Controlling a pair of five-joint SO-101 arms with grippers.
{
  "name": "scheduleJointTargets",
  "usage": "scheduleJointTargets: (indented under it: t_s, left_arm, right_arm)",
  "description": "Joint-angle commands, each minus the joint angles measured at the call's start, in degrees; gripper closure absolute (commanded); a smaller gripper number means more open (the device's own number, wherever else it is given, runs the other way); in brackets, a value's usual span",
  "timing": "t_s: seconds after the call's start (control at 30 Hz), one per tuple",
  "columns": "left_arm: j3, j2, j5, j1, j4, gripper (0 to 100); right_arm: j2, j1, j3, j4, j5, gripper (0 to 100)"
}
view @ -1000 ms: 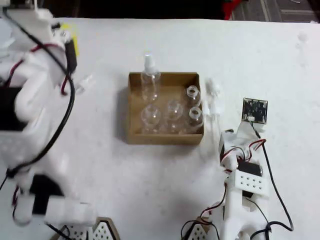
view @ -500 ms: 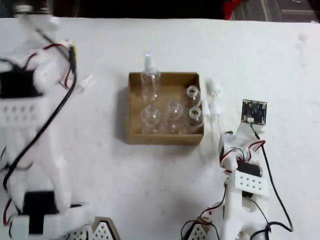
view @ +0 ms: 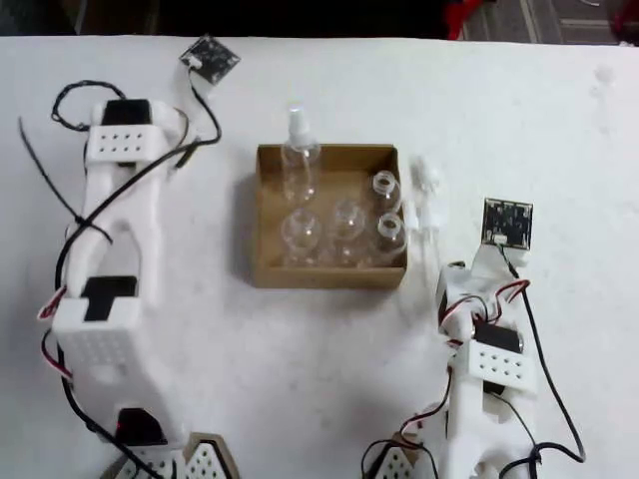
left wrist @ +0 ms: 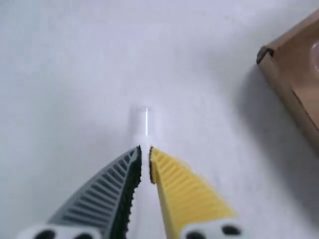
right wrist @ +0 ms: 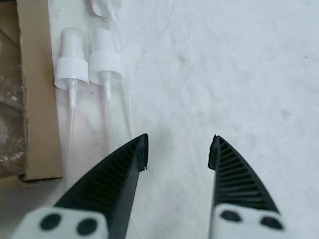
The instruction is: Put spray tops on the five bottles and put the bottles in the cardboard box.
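Standing in the cardboard box [view: 329, 276] — five bottles [view: 346, 222] (one capped).

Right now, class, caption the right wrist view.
Open right gripper above the table, three spray tops lying beside the box.

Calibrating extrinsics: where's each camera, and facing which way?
High view: overhead, facing down at white table; shows left arm, right arm, brown cardboard box of clear bottles.
Left wrist: on left arm, down past its grey-and-yellow claw at a white spray top.
Right wrist: down past its open black claw at three white spray tops.
Shared: box edge in all three.
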State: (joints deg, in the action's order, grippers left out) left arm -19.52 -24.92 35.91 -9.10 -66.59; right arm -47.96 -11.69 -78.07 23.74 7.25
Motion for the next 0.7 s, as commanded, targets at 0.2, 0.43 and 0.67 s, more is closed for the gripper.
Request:
scheduleJointTargets:
  t_s: [0.2,0.43,0.67]
  left_arm:
    - [-0.8,-7.4,-9.2,-2.9,13.5,81]
    - [-9.1,-16.7,-8.4,-6.2,14.1,81]
    - [-27.1,-28.9,-7.8,-5.9,2.7,81]
  right_arm:
    - [-1.0,0.4,0.4,-0.9,0.9,81.8]
    - [-1.0,0.5,0.4,-0.9,0.9,81.8]
    - [-0.9,0.5,0.4,-0.9,0.9,81.8]
